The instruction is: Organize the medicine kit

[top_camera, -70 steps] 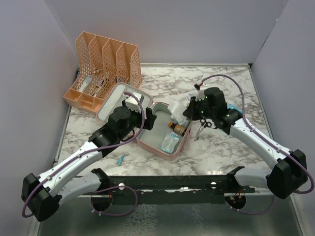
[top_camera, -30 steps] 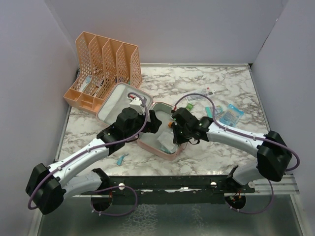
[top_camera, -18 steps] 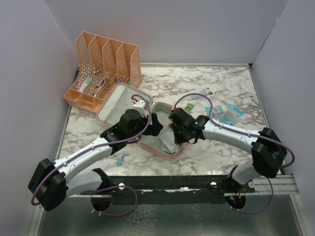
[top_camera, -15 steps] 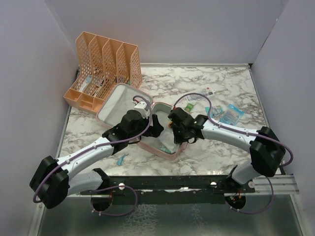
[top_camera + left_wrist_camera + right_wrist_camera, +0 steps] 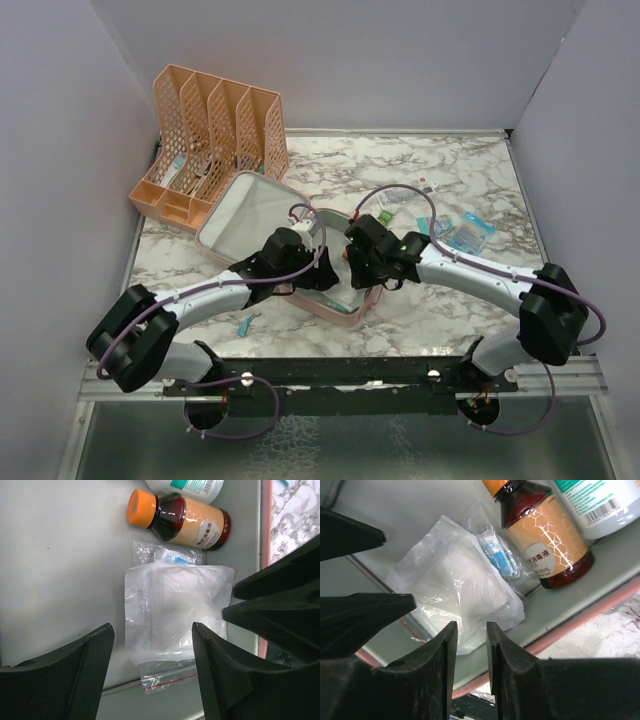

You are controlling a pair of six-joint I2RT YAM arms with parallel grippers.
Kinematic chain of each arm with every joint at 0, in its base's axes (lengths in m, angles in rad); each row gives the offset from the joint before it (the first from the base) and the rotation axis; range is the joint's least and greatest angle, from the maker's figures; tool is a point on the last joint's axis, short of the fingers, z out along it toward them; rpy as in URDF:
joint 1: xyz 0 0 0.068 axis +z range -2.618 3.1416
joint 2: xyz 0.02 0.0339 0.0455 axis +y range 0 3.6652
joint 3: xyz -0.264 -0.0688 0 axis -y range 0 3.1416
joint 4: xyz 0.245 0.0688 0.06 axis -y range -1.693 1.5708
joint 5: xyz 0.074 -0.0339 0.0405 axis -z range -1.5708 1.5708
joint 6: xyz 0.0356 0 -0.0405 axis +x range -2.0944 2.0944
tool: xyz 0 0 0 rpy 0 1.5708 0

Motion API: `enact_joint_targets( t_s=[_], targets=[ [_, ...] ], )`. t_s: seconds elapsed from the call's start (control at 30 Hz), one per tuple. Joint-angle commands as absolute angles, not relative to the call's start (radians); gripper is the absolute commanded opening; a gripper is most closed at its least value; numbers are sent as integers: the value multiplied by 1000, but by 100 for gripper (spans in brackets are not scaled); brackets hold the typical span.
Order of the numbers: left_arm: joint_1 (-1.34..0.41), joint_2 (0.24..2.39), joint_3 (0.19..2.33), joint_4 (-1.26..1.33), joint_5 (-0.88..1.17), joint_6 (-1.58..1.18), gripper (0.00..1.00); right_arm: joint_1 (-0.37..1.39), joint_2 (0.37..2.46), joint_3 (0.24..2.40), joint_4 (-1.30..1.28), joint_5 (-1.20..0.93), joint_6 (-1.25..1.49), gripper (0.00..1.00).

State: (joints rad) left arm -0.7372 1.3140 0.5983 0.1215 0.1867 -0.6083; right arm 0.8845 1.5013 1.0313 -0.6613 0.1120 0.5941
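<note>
The pink medicine kit lies open, with its grey-green lid tipped back to the left. In its base lie a white plastic pouch, an amber bottle with an orange cap and a white bottle with a green label. My left gripper is partly open over the pouch, one finger on each side. My right gripper hovers at the pouch's edge with its jaws a narrow gap apart. Its fingers show in the left wrist view.
An orange perforated file rack stands at the back left. Loose packets and small items lie on the marble table to the right of the kit. A small blue packet lies in front of the kit.
My left gripper has moved right, off the lid and into the kit's base over the pouch. My right gripper has moved down and towards the front of the base.
</note>
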Motion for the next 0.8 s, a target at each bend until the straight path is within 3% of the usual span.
enact_joint_targets(
  t_s=[0.0, 0.2, 0.4, 0.53, 0.77],
  targets=[
    [-742, 1355, 631, 162, 266, -595, 66, 891, 1406, 1036, -654, 204, 619, 31],
    [-746, 1407, 649, 160, 335, -589, 65, 890, 1302, 976, -631, 363, 728, 32],
    [-776, 1462, 679, 141, 340, -573, 55, 867, 1256, 951, -703, 537, 872, 32],
    [-796, 1488, 703, 101, 287, -558, 48, 822, 1231, 931, -715, 567, 910, 32],
    [-810, 1494, 728, 51, 236, -536, 47, 691, 1197, 887, -639, 554, 874, 32]
  ],
)
